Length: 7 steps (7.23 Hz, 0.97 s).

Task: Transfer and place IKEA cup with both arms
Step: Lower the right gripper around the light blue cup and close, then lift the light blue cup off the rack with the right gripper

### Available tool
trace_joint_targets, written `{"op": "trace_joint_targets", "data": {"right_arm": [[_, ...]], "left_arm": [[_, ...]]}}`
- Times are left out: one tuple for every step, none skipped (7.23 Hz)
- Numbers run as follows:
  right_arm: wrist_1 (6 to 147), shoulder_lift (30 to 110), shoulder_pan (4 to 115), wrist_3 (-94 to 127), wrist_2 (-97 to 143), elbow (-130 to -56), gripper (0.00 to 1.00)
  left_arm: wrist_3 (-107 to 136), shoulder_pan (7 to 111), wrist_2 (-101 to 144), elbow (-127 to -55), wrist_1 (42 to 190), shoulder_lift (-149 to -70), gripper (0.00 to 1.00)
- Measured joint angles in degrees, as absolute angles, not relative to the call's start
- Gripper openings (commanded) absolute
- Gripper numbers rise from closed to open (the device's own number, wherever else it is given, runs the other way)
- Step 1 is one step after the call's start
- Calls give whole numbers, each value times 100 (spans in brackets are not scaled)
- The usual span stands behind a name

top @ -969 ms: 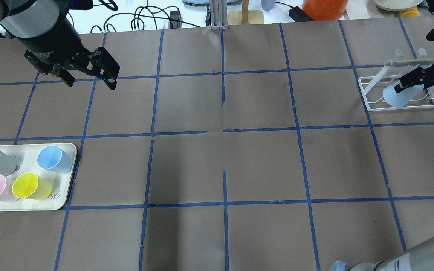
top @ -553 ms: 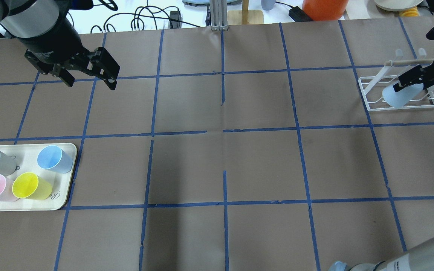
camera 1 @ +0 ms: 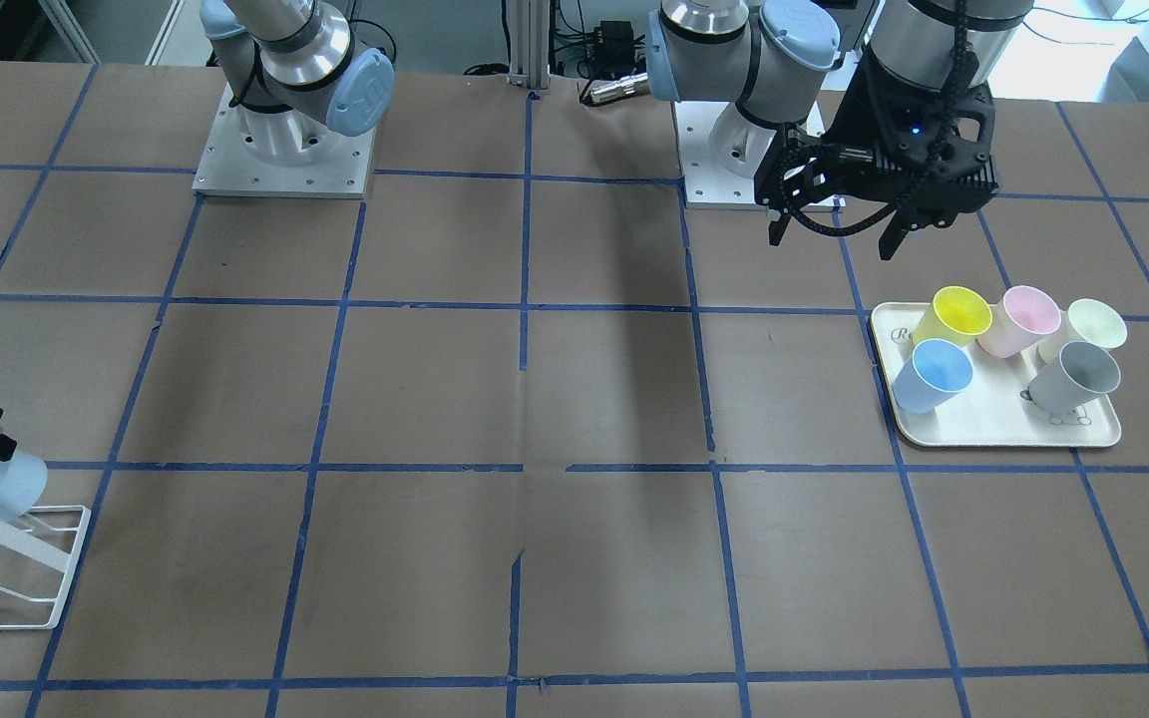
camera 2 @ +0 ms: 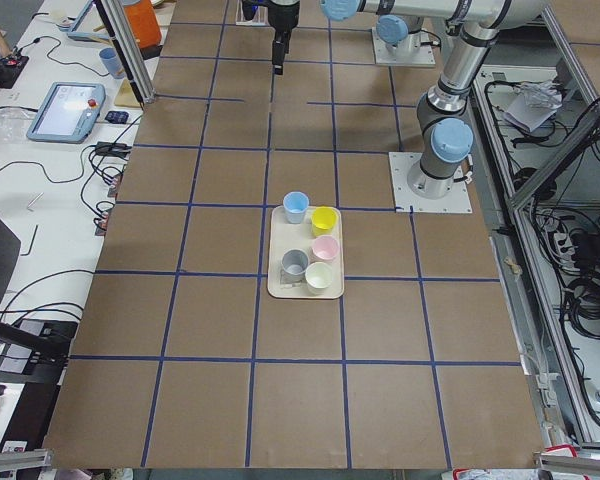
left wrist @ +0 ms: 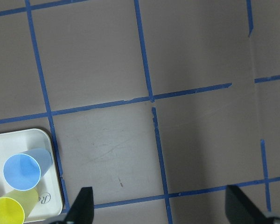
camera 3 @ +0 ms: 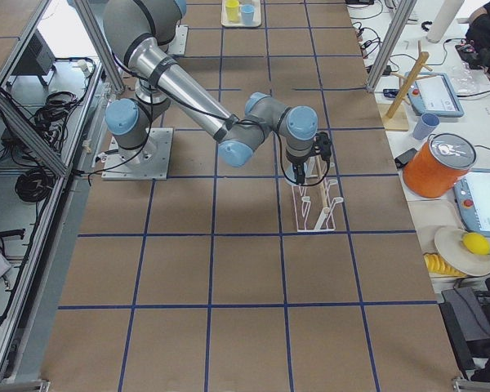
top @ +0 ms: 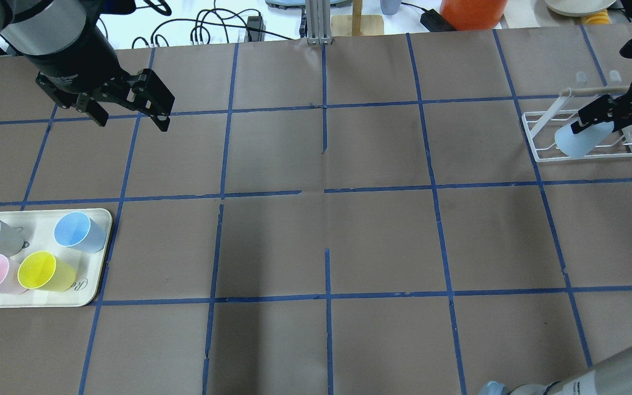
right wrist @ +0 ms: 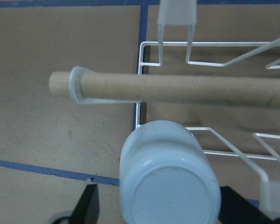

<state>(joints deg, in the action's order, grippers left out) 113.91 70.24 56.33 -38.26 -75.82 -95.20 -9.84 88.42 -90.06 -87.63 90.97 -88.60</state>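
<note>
The only writing is a curly script on the tray (top: 91, 274), beginning with an R (the rest is too small to read). The right gripper (right wrist: 161, 207) stands spread wide around the IKEA cup (top: 582, 140); bare table shows between one finger (right wrist: 88, 205) and the cup's wall, so nothing is clamped. The cup lies tilted on the white wire rack (top: 531, 137) at the table's far right. The left gripper (top: 132, 123) hangs wide apart and empty over the far left.
</note>
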Motion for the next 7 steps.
{"op": "trace_joint_targets", "data": {"right_arm": [[11388,7037,5634,-3813,-7597,-9512,41],[11385,7053,5634,-3808,-7603,-9506,30],[11379,7072,5634,-3806,-7610,-9503,26],[11368,7091,5634,-3806,-7620,-9502,26],[11359,7105,5634,-3806,-7632,-9496,25],[11337,7140,5634,-3805,-7647,-9475,22],[11190,7255,5634,-3806,-7663,-9421,22]], "left_arm": [[-984,8842,-9008,-8763,9097,-8859,100],[-984,8842,-9008,-8763,9097,-8859,100],[-984,8842,-9009,-8763,9097,-8859,100],[-984,8842,-9009,-8762,9097,-8859,100],[-984,8842,-9009,-8763,9097,-8859,100],[-984,8842,-9009,-8763,9097,-8859,100],[-984,8842,-9009,-8762,9097,-8859,100]]}}
